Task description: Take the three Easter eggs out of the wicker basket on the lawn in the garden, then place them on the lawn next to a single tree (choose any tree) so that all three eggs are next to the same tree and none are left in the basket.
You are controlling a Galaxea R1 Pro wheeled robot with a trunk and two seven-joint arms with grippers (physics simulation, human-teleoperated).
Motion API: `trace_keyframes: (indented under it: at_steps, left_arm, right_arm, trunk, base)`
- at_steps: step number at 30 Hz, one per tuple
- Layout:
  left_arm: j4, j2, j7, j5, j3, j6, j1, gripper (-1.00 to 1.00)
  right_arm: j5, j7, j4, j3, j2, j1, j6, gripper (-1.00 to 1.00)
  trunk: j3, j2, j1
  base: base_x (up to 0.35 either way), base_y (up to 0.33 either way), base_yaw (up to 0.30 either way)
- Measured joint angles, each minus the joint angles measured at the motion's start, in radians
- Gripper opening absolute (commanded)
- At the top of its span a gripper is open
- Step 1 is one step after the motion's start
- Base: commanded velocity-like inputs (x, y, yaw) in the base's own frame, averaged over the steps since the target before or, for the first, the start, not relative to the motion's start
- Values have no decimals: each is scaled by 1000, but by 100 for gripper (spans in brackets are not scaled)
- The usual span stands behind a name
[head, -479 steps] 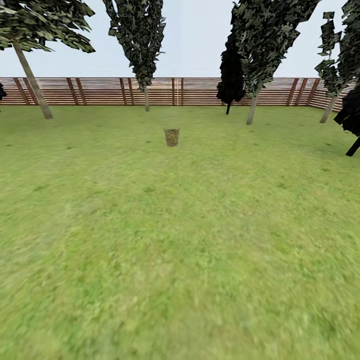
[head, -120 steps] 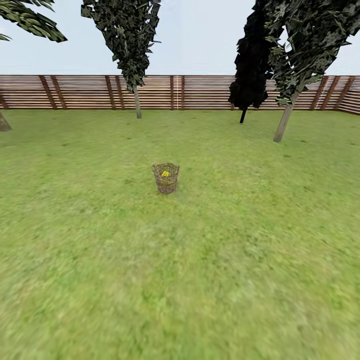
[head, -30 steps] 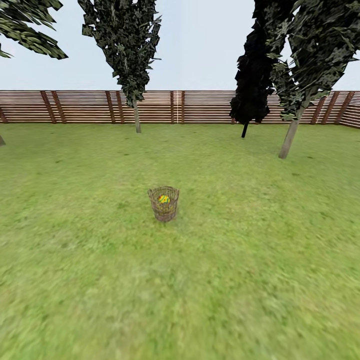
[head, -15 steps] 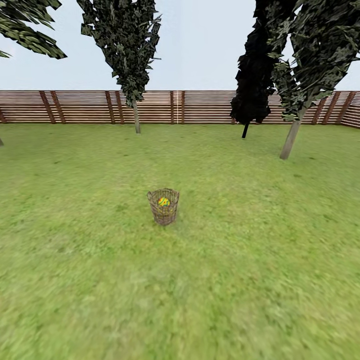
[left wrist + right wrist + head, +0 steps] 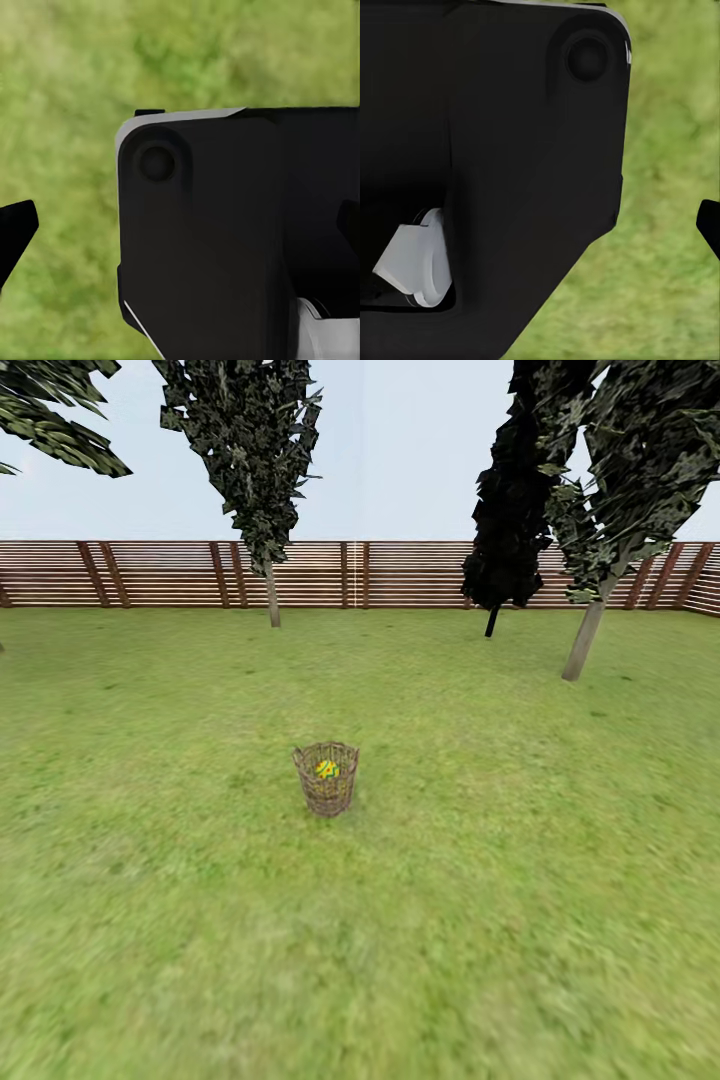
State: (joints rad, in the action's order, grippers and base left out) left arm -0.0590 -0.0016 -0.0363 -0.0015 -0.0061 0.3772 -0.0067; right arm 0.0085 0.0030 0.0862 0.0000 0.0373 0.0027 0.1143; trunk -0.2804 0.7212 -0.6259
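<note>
Still at step 0: eggs in basket, robot not yet at it

L to R in the head view. Far L: a pale trunk's foliage only, trunk cut off by the frame edge. Next, a thin-stemmed tree by the fence [image 5: 350, 572], well back. Centre: the wicker basket [image 5: 326, 778] stands upright on the lawn [image 5: 520, 880], alone, well apart from every tree. Inside it a yellow egg [image 5: 327, 769] shows w/ some colour marks; too small to tell which pattern, and I can't count all 3 from here. R: a dark columnar tree, then just R of it the tree [image 5: 584, 640] w/ a thick pale trunk, leaning a bit. That looks the nearest candidate drop spot, in my judgement.

Progress: 0 of 3 eggs out, 0 placed. No egg lies on grass anywhere visible. Left to do, as I read it: close the gap to the basket, reach in, carry 3 eggs to 1 tree.

Grippers: both wrist views give dark robot body over grass, w/ a dark tip at each side edge of the left view and only one at the edge of the right. Jaws L & R: can't tell whether spread or closed. Nothing seen held.
</note>
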Motion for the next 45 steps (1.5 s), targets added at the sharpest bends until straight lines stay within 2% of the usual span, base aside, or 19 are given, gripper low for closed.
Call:
trace_keyframes:
  at_steps: [13,27,45]
  left_arm:
    - [0,0,0,0,0,0,0,100]
    - [0,0,0,0,0,0,1,100]
    - [0,0,0,0,0,0,1,100]
  right_arm:
    - [-3,2,-36,-3,5,0,0,100]
    - [8,2,-35,7,5,0,1,100]
    - [-4,1,-10,-2,7,0,7,100]
  trunk:
    - [0,0,0]
    - [0,0,0]
    - [0,0,0]
  base:
    - [149,0,0]
    - [149,0,0]
    - [149,0,0]
